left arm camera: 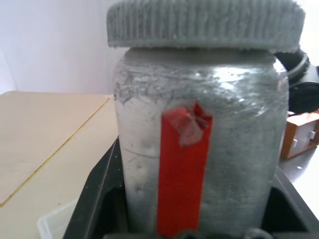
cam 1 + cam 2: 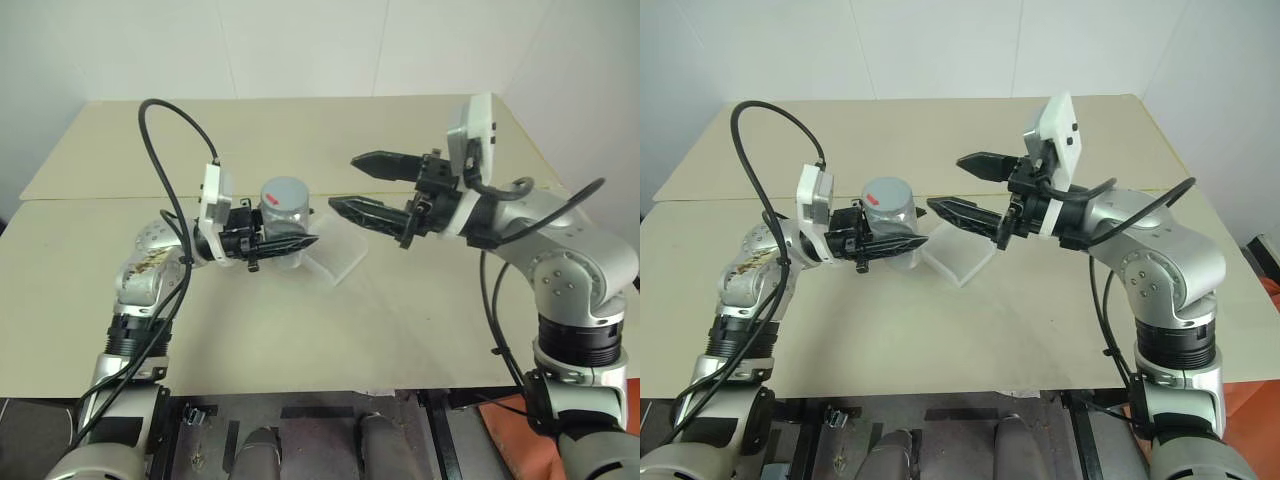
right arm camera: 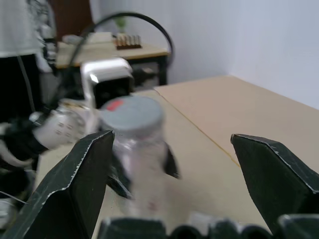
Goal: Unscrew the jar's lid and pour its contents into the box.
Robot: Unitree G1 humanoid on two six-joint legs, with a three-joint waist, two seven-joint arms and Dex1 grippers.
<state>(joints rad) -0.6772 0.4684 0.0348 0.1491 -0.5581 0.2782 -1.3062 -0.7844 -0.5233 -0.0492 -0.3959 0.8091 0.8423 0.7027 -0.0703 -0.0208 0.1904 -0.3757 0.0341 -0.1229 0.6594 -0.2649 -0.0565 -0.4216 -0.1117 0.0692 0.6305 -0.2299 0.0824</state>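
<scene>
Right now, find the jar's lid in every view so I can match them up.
Left eye view: lid left of centre, atop the jar held by the left gripper.
Right eye view: lid left of centre.
Left wrist view: lid along the top edge.
Right wrist view: lid left of centre.
Shared landmark: the lid's grey colour.

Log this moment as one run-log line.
left gripper: shut on jar | lid: on | right gripper: open, beside lid | box: on table
</scene>
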